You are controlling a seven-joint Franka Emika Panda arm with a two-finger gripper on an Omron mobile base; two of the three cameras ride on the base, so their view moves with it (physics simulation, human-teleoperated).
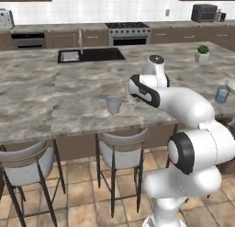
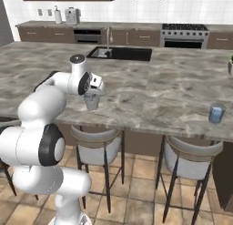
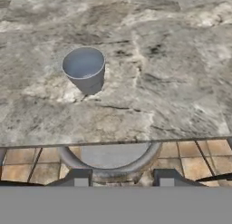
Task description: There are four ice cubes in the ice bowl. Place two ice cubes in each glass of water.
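We note the marble bench (image 1: 50, 90) running across the middle of both base views, its near edge dropping to the tiled floor (image 1: 82, 175).

One glass of water (image 1: 113, 104) stands close to that near edge, centre of the left base view. In the right base view the same tumbler (image 2: 92, 101) sits left of centre, partly behind the white arm (image 2: 63, 89). In the hand view it (image 3: 84, 68) is upper left, upright, bluish inside. We cannot tell whether any ice lies in it.

A second glass of water (image 1: 222, 94) stands at the right edge of the left base view, and lower right in the right base view (image 2: 216, 114), also near the bench edge and well apart from the first.

The gripper (image 3: 123, 178) appears at the bottom of the hand view, its two dark fingertips (image 3: 80, 178) apart with nothing between them: jaws part open, holding nothing. They hang past the bench edge, over a stool seat (image 3: 111, 157).

Open bench lies all round the first tumbler: bare marble to its left, right and behind. The black sink (image 1: 91, 54) sits farther back, upper centre. A small white pot with a plant (image 1: 202, 53) stands upper right in the left base view.

Under the bench edge, stools (image 1: 121, 150) line the floor.
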